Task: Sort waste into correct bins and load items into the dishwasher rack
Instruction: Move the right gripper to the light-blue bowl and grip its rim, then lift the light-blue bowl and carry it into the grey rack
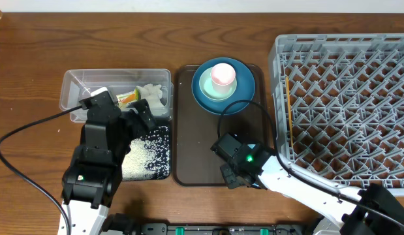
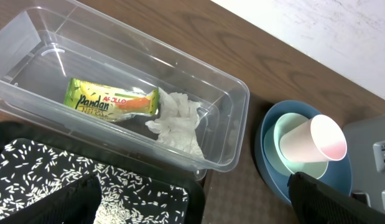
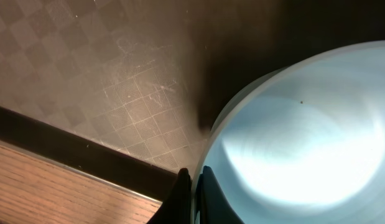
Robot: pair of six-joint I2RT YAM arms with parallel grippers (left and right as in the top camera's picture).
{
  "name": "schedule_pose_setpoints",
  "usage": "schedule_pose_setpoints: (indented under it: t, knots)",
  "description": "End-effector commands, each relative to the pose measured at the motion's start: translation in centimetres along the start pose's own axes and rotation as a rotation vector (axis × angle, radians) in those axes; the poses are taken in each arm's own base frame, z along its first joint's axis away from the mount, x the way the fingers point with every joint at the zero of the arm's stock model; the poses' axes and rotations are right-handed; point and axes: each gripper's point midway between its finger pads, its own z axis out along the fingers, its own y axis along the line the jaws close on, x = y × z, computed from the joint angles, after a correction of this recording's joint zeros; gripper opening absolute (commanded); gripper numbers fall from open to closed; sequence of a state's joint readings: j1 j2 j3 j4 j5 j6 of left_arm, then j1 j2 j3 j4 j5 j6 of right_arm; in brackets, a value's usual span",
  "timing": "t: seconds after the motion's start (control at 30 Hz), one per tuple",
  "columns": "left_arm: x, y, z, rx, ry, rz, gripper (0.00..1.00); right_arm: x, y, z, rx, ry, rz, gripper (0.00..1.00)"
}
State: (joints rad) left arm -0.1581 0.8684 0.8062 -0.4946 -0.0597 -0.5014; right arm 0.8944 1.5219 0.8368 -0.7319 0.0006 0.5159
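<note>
Right tool [image 3: 193, 186], clamped on bowl [image 3: 304, 143] rim at tray's [image 1: 188, 143] 5 o'clock: lift straight, hold level, swing to rack [image 1: 345, 91] at 3 o'clock. Left tool [image 1: 136, 114], spread apart: leave parked.

The wrapper [image 2: 111, 102] and napkin [image 2: 176, 124] are lying in the tub [image 1: 74, 85], far left, and the bin [image 1: 161, 156] holding rice grains [image 1: 139, 156] is sitting just nearer. Right of them, the tray [image 1: 195, 143] is carrying the plate [image 1: 244, 98], bowl [image 1: 203, 85] and cup [image 1: 222, 75] stacked at its far end and the small bowl [image 3: 304, 137] near. The rack [image 1: 345, 98] is standing rightmost.
</note>
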Motion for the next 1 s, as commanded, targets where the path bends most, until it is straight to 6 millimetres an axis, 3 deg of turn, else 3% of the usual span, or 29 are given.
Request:
schedule_pose_setpoints:
  t: [0.0,0.47,0.67,0.8,0.97]
  knots:
    - [0.0,0.5,0.1,-0.024,-0.006,-0.011,0.98,0.1,1.1,-0.1,-0.037,0.007,0.0,0.01]
    - [0.0,0.5,0.1,-0.024,-0.006,-0.011,0.98,-6.9,1.9,-4.7,-0.103,-0.164,-0.034,0.01]
    - [0.1,0.6,0.3,-0.028,0.0,-0.01,0.98,-9.6,2.6,-7.4,-0.246,-0.21,-0.113,0.01]
    - [0.2,0.6,0.4,-0.031,0.006,-0.009,0.98,-11.9,1.5,-9.3,-0.313,-0.258,-0.078,0.01]
    - [0.5,0.8,0.6,-0.04,0.019,-0.007,0.98,-15.7,-1.6,-12.7,-0.398,-0.378,-0.03,0.01]
